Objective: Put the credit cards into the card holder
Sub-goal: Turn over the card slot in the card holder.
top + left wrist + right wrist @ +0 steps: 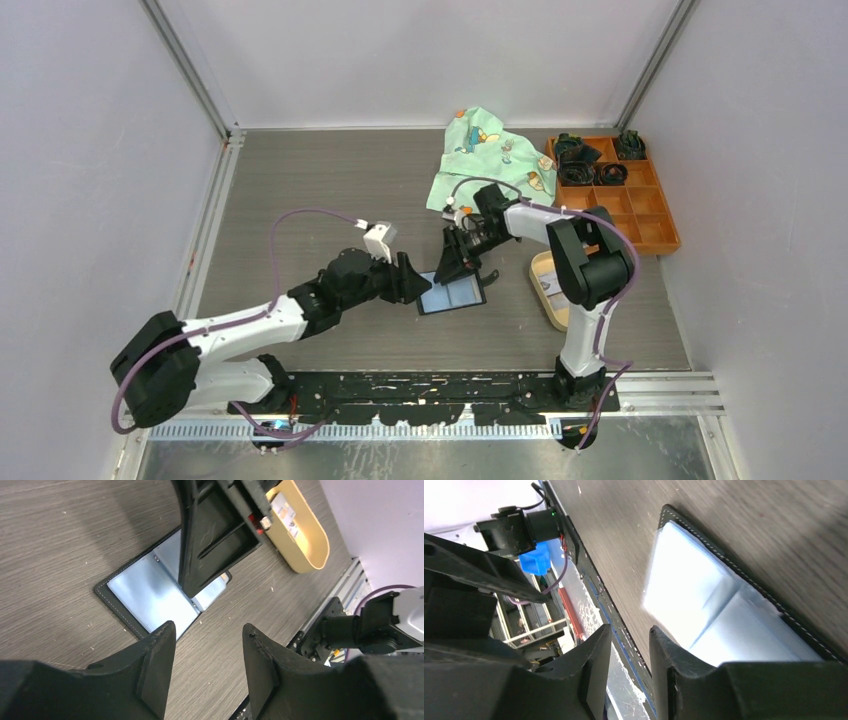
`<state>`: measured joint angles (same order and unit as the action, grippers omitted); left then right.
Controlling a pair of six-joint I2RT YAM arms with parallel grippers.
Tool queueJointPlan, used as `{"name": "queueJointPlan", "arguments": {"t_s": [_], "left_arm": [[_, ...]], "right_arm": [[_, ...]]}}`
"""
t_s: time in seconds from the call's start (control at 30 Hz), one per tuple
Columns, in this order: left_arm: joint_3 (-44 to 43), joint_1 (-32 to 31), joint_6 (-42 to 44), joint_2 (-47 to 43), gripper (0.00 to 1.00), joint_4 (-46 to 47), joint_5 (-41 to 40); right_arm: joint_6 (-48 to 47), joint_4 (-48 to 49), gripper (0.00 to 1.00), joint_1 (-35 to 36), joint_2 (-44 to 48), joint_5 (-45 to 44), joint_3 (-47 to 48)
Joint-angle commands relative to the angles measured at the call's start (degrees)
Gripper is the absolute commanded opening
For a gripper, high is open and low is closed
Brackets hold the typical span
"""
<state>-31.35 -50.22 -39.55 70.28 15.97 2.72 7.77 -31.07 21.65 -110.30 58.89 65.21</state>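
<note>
The black card holder [452,297] is lying open and flat on the table [300,190], between the two arms. Pale blue is showing inside it. I cannot tell if that is cards or just the pockets. The left gripper [207,630] is hanging above the table just beside the holder, with its jaws standing apart and nothing between them. The right gripper [630,630] is hovering right over the holder. Its jaws are only a little apart, and I am seeing nothing in them either. Some credit cards [286,511] are sitting in the tan oval tray [312,555], near the holder on the right arm's side.

I am guessing the cards are light, thin, stiff and slippery. Lying flat, they are hard to lift, so pinching one by a short edge looks best. The holder looks soft and may slide, so the other gripper may be needing to press down a corner.
</note>
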Motion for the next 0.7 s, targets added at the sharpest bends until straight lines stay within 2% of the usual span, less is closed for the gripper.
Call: {"name": "queueJointPlan", "arguments": {"t_s": [0.0, 0.1, 0.2, 0.27, 0.37, 0.67], "left_arm": [[2.6, 0.2, 1.2, -4.9, 0.54, 2.3, 0.0], [4.7, 0.2, -1.1, -3.8, 0.63, 8.3, 2.1], [5.2, 0.5, -2.5, 0.5, 0.63, 13.0, 4.5], [4.3, 0.9, -3.7, 3.6, 0.61, 14.5, 5.9], [2.2, 1.0, -4.9, 7.9, 0.59, 15.9, 7.3], [-2.8, 0.8, -8.0, 19.3, 0.56, 17.3, 8.7]], "right_arm": [[-4.3, -2.9, 0.40, 1.0, 3.1, 0.9, 2.6], [-10.8, -8.0, 0.40, 0.9, 7.2, -11.6, 4.0], [-14.5, -9.3, 0.39, 1.0, 11.5, -24.1, 3.3], [-16.2, -10.4, 0.38, 0.9, 12.6, -29.4, 2.9], [-17.4, -12.2, 0.38, 1.0, 12.1, -31.8, 2.9], [-16.7, -13.7, 0.38, 0.9, 6.0, -29.8, 4.3]]}}
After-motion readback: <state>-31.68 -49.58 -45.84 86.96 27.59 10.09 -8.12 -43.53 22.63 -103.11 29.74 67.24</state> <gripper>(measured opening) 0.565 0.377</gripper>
